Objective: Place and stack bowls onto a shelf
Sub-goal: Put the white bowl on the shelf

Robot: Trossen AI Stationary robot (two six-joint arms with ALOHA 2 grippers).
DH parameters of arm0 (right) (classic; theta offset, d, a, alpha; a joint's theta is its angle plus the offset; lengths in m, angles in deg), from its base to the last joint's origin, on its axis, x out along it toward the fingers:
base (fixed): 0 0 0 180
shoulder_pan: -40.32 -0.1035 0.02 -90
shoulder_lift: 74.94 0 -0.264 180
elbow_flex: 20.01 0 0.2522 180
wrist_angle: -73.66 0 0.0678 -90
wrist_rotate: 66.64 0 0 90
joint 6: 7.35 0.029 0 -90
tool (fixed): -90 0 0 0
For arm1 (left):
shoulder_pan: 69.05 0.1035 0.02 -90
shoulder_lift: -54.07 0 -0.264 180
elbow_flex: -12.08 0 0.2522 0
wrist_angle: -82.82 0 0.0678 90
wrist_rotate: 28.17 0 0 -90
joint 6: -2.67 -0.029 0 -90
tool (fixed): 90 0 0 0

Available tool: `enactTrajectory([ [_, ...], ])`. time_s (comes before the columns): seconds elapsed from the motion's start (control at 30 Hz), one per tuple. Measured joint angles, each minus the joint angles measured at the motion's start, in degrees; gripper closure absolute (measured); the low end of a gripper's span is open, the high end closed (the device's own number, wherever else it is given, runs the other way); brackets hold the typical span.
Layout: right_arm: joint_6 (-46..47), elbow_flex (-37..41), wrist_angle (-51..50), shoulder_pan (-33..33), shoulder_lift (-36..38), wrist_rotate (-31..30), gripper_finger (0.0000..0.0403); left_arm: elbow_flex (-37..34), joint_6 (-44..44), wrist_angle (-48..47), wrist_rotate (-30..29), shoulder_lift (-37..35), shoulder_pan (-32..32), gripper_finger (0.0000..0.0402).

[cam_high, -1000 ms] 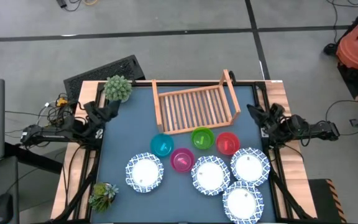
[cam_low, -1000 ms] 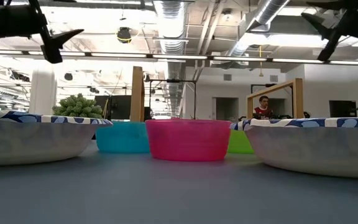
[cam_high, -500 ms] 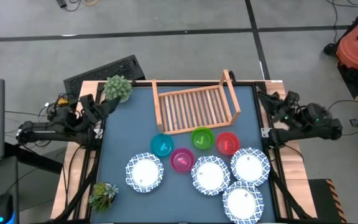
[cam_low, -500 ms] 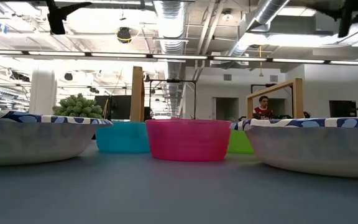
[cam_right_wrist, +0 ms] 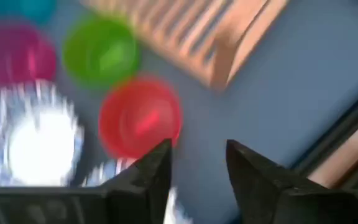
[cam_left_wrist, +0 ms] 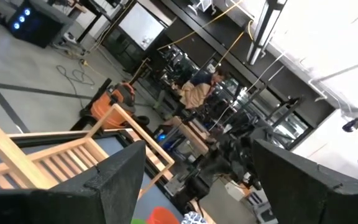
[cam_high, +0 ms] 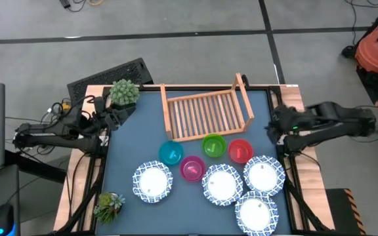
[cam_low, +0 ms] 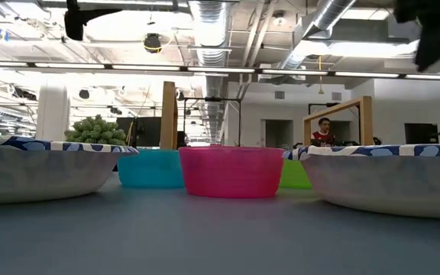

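Observation:
The wooden shelf [cam_high: 205, 113] stands at the table's far middle. In front of it sit the teal [cam_high: 170, 153], magenta [cam_high: 192, 168], green [cam_high: 213, 145] and red [cam_high: 240, 150] bowls. Nearer the front edge lie several white blue-rimmed bowls [cam_high: 221, 184]. My left gripper [cam_high: 113, 117] hovers open and empty at the table's left edge, near the potted plant; its wrist view [cam_left_wrist: 197, 180] looks across the shelf [cam_left_wrist: 55, 155]. My right gripper [cam_high: 272, 124] hovers open and empty at the table's right edge; its wrist view [cam_right_wrist: 197, 180] looks down on the red bowl [cam_right_wrist: 140, 118].
A round green plant [cam_high: 124, 92] stands at the far left corner and a smaller plant [cam_high: 109, 205] at the near left corner. A large black box [cam_high: 110, 73] lies behind the table. Bare blue table shows right of the shelf [cam_high: 261, 108].
My left arm has risen and my right arm has come down; in the low view the right gripper is in the picture's top right corner. My right gripper has swung over the table's right edge, toward the red bowl. No bowl has moved.

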Motion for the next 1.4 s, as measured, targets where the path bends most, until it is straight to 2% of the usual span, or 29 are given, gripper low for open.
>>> enactTrajectory([
  [0.13,-2.4,0.7,-1.8,-0.6,-6.6,11.0,0.0177,0.0,-1.4,-0.3,0.0,0.0,0.0,0.0120],
  [0.27,-6.7,2.3,0.1,-2.9,-11.8,18.6,0.0138,0.0,-2.6,-0.7,0.0,0.0,0.0,0.0120],
  [0.4,-11.2,4.8,0.6,-6.3,-16.3,20.1,0.0132,0.0,-2.7,-2.4,0.0,0.0,0.0,0.0120],
  [0.53,-11.7,9.5,5.1,-8.5,-17.0,21.0,0.0132,0.0,-2.5,-4.1,0.0,0.0,0.0,0.0120],
  [0.77,-13.7,18.2,11.9,-8.8,-16.8,21.1,0.0132,0.0,-2.3,-4.2,0.0,0.0,0.0,0.0120],
  [1.03,-14.4,22.9,18.0,-8.2,-17.0,20.7,0.0134,0.0,-2.3,-4.2,0.0,0.0,0.0,0.0120],
  [1.13,-13.7,23.0,17.8,-8.2,-17.0,20.4,0.0155,0.0,-2.2,-4.2,0.0,0.0,0.0,0.0120],
  [1.2,-13.3,23.0,17.1,-8.2,-17.0,20.3,0.0185,0.0,-2.2,-4.2,0.0,0.0,0.0,0.0120],
  [1.4,-12.4,23.0,14.3,-8.2,-17.0,20.3,0.0320,0.0,-2.2,-5.1,-0.5,0.0,0.0,0.0120],
])
